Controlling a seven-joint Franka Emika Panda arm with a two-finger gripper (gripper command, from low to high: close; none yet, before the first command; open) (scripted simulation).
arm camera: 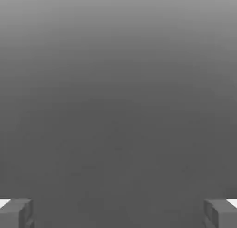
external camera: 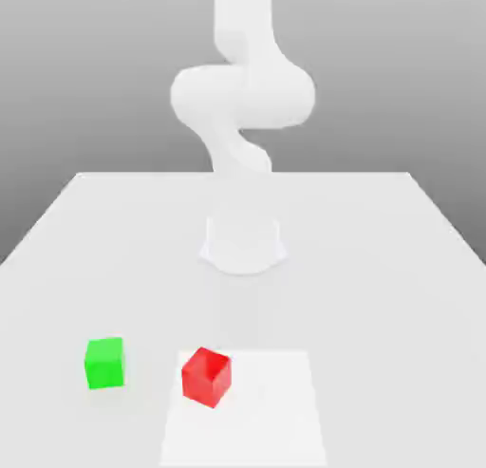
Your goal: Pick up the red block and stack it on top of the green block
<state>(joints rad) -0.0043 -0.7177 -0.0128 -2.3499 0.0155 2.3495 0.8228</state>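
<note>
Red block (external camera: 206, 377) sits corner-forward, beside green block (external camera: 104, 363).

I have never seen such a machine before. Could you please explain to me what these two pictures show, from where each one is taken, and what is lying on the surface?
The tall white shape is a robot arm, drawn by a computer simulation, not photographed. It stands on a round base on a white table.

The exterior view comes from a camera off the arm that looks at the whole scene. Two small cubes lie on the table, apart from each other: a green block toward the exterior view's left and a red block beside it, slightly turned.

The hand view comes from a camera mounted on the hand. Its two grey fingertips appear at the corners, far apart, so the hand is open and holds nothing; between them is plain grey background.
</note>
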